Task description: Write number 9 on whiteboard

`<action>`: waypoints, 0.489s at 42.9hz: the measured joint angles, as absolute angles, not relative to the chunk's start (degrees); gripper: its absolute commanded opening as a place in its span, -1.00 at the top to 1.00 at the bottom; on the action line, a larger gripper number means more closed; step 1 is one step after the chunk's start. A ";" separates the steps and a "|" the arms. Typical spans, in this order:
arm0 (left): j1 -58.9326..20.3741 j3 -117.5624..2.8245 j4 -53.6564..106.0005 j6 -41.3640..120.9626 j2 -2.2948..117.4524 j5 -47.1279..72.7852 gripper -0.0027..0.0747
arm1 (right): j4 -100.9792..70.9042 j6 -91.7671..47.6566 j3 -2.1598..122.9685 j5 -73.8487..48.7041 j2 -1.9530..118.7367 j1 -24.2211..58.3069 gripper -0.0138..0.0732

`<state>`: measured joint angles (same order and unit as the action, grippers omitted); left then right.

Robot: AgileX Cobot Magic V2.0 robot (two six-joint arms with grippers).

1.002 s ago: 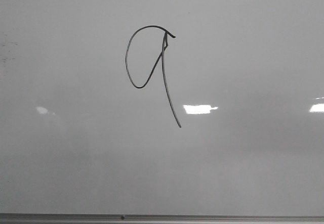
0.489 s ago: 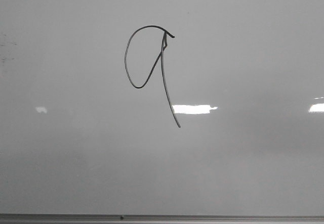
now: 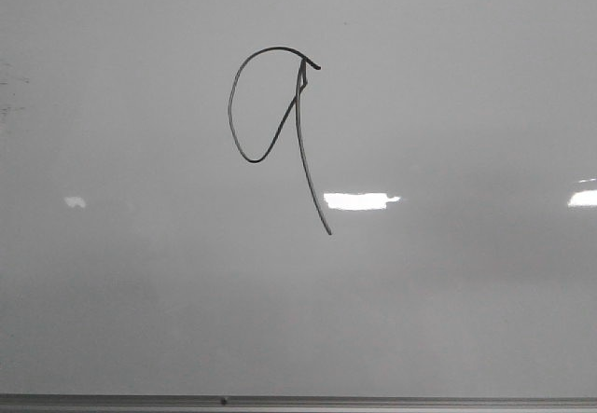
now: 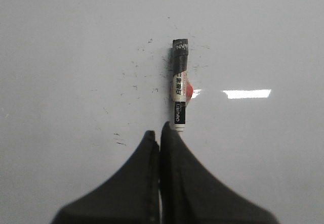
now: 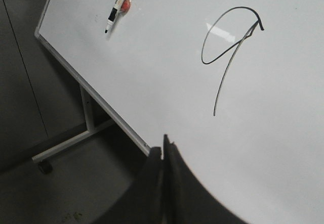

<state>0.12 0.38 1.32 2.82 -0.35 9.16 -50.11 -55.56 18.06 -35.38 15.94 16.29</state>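
Observation:
The number 9 [image 3: 297, 103] is a thin black line on the whiteboard [image 3: 448, 320], a narrow loop with a long slanting tail. No gripper shows in the front view. In the left wrist view my left gripper [image 4: 157, 132] is shut with nothing between its fingers. Its tips sit just short of the end of a black-and-white marker [image 4: 179, 85] lying on the board. In the right wrist view my right gripper [image 5: 163, 148] is shut and empty over the board's lower edge. From there the number 9 [image 5: 237, 43] and the marker [image 5: 115, 10] lie farther off.
A small red spot [image 4: 188, 91] sits beside the marker, with faint ink specks [image 4: 119, 142] around it. The board's grey frame [image 3: 373, 401] runs along the front edge. A white stand leg [image 5: 88, 115] with a wheel [image 5: 44, 167] stands on dark floor.
The number 9 looks the same. Only the bright reflection beside its tail has shifted a little to the left.

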 measured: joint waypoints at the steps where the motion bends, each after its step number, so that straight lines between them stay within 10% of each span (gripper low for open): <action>1: 0.12 0.38 1.32 2.82 -0.35 9.16 0.98 | -50.11 -55.56 18.06 -35.38 15.94 16.29 0.84; 21: 0.12 0.38 1.24 2.82 -0.35 9.16 0.98 | -50.11 -55.56 18.06 -35.08 15.94 16.29 0.84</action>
